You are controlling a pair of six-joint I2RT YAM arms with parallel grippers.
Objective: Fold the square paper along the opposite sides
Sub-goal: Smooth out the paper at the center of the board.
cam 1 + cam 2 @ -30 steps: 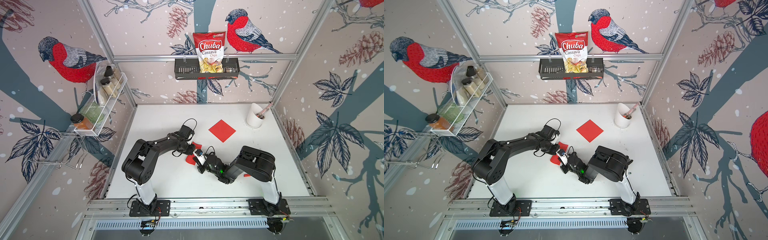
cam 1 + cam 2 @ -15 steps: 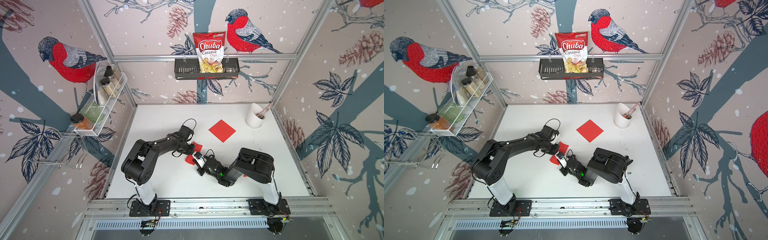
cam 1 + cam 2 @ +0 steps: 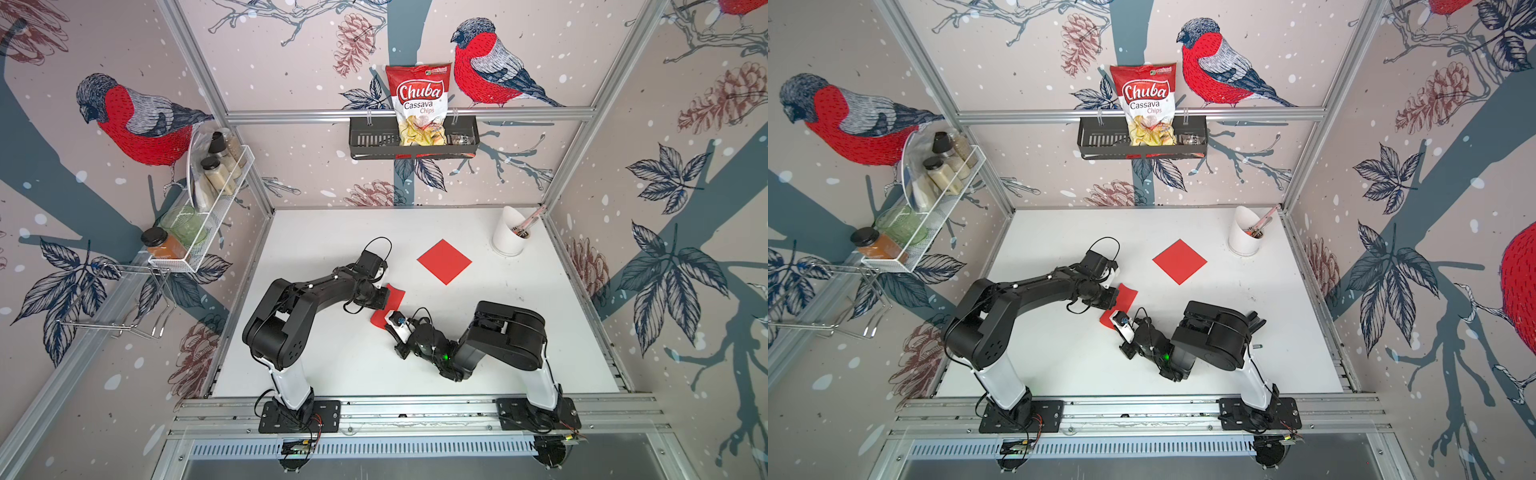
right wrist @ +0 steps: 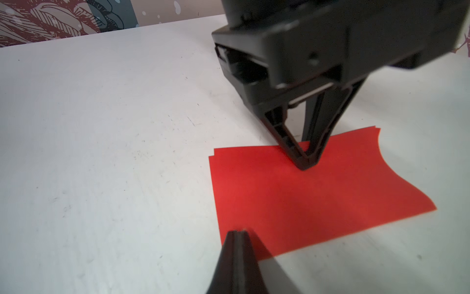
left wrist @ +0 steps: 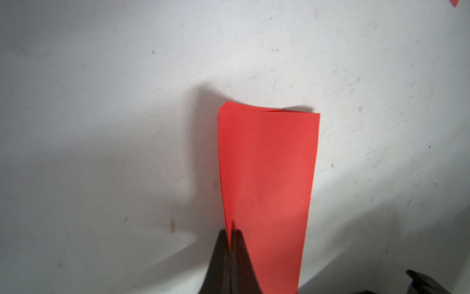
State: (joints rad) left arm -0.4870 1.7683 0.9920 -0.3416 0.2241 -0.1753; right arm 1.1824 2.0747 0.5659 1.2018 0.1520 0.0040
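Near the middle of the table (image 3: 332, 232), a shade toward its left edge: paper (image 3: 394, 296) (image 3: 1127, 296), red, doubled over into a narrow rectangle. Lies mostly flat, half hidden under the two wrists in both top views. Shows, in the right wrist view, the paper (image 4: 305, 203) with its layers nearly matched and a slight offset at one short end. Curls up off the table at the other short end, with a shadow under the lifted edge in the left wrist view.

Held at one long edge by the left gripper (image 4: 308, 163): jaws fully closed, tips together, a finger on each side of the paper. Pinches the paper's long edge.

Met at a corner by the right gripper (image 4: 237, 234): jaws likewise closed tight, nothing between them, tips low at the paper's corner. Cannot tell whether touching it or just above.

Toward the back edge, right of centre, well apart from the fold: flat sheet (image 3: 444, 262), red, square, set corner-on to the table's edges. By the back right corner: white cup (image 3: 508, 239), upright, with thin sticks inside.
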